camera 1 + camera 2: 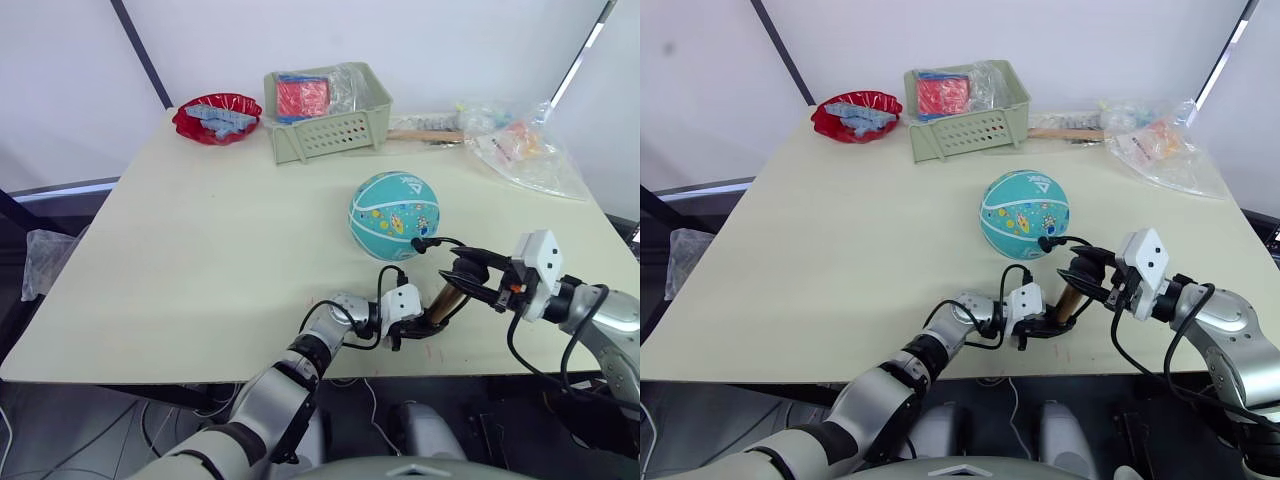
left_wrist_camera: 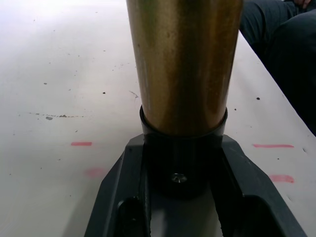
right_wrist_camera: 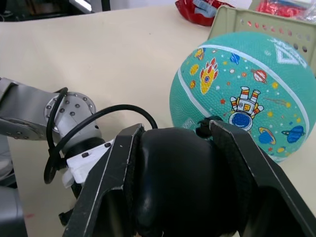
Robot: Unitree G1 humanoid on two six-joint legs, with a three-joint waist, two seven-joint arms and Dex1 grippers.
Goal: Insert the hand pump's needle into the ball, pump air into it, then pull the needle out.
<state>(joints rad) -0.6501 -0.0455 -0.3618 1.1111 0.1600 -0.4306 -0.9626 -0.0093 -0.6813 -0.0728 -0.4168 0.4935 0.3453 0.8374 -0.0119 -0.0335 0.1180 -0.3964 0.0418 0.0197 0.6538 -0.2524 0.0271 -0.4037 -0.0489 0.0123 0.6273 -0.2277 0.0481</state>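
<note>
Hand pump is held tilted near the tabletop front edge: base cap clamped by left gripper fingers, black T-handle gripped by right gripper fingers. Ball is seen just beyond, hose reaching its near side.

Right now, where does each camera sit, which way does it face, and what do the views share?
Left eye: on the head, looking forward and down over the table at the ball; both arms show.
Right eye: beside it, same scene, both arms.
Left wrist: looks along the left gripper, clamped on the pump at its black end cap.
Right wrist: looks along the right gripper, closed on the handle, toward the ball.
Shared: ball in both eyes and the right wrist; pump in all.
</note>
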